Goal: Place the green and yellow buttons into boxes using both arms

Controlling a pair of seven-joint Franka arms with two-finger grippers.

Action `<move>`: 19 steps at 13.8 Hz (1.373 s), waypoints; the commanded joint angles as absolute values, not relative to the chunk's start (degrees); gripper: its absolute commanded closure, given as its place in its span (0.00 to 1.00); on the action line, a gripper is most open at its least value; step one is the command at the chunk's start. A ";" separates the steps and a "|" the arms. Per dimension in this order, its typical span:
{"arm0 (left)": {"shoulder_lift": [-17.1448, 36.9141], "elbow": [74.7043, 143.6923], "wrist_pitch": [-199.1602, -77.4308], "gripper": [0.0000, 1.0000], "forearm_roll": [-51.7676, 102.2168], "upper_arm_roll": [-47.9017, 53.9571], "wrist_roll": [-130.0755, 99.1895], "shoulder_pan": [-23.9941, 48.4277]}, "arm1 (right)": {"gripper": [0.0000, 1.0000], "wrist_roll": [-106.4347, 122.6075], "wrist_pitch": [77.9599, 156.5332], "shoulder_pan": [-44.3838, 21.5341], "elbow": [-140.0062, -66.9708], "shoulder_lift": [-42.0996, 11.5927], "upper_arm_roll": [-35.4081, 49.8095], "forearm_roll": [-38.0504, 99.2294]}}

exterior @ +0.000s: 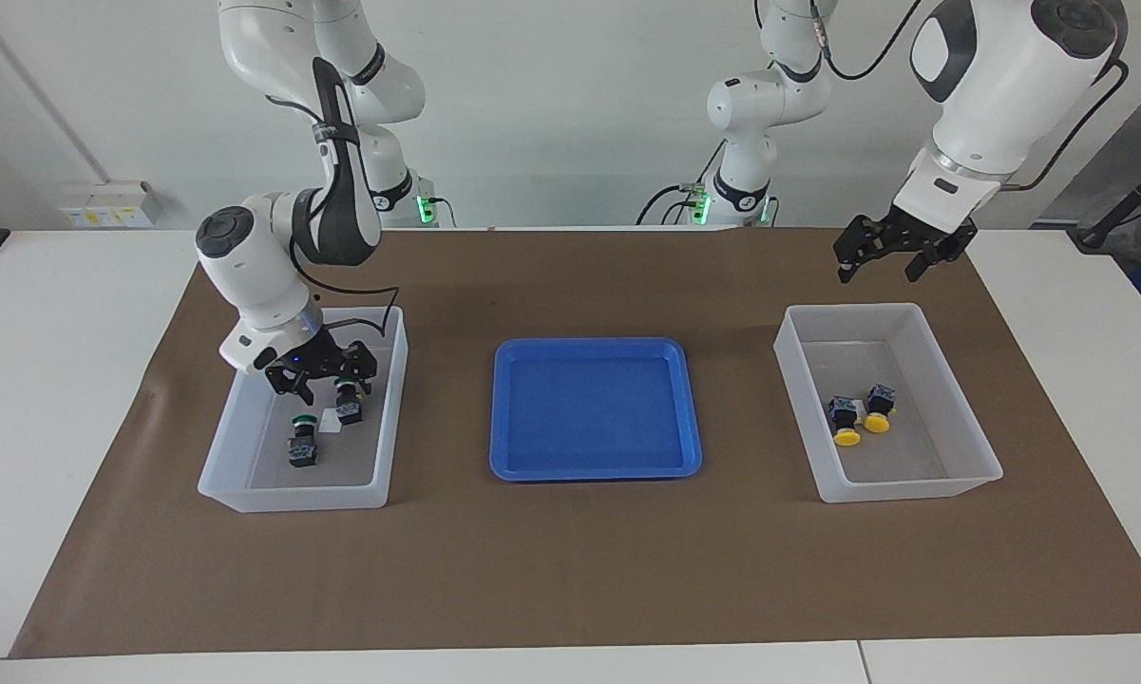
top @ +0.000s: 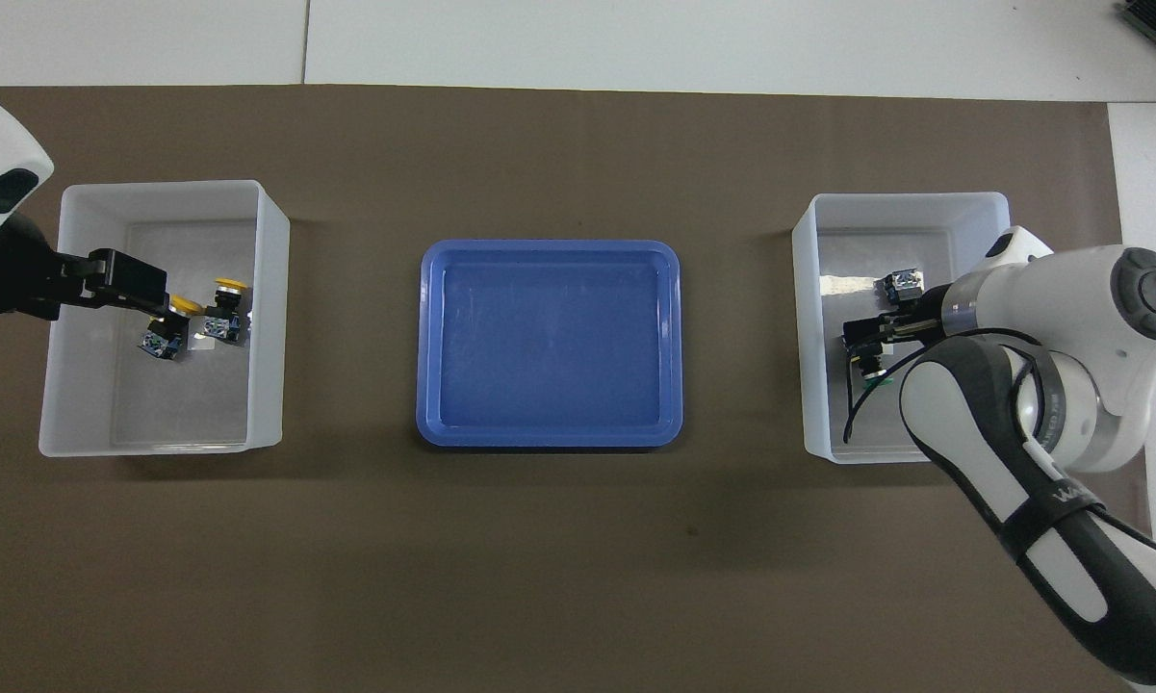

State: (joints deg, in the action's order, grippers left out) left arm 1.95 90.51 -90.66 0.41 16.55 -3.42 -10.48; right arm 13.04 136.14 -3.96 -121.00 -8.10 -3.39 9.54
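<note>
White jointed arms, grey-black joints, black cables, black pincers.

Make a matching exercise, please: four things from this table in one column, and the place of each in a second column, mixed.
Things:
1. yellow buttons
2. green buttons
3. blue tray
4. left gripper

Places:
A. lying in the box at the right arm's end
B. on the brown mat, between the two boxes
C. lying in the box at the left arm's end
D. raised in the air, open, holding nothing

Right pairs: 1-C, 2-A, 3-B, 4-D
</note>
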 commanded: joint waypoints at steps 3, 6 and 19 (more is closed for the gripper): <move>-0.79 93.87 -92.55 0.00 1.49 16.70 -3.16 -10.46 | 0.00 3.11 128.08 -3.69 -114.54 -4.66 -2.64 2.49; -0.79 93.96 -92.55 0.00 1.49 16.70 -3.08 -10.63 | 0.00 -6.74 120.17 -6.40 -111.37 -2.38 -2.11 0.18; -0.79 94.13 -92.55 0.00 1.49 16.70 -2.90 -10.55 | 0.00 -4.75 91.76 -7.21 -90.88 0.26 -2.72 -0.97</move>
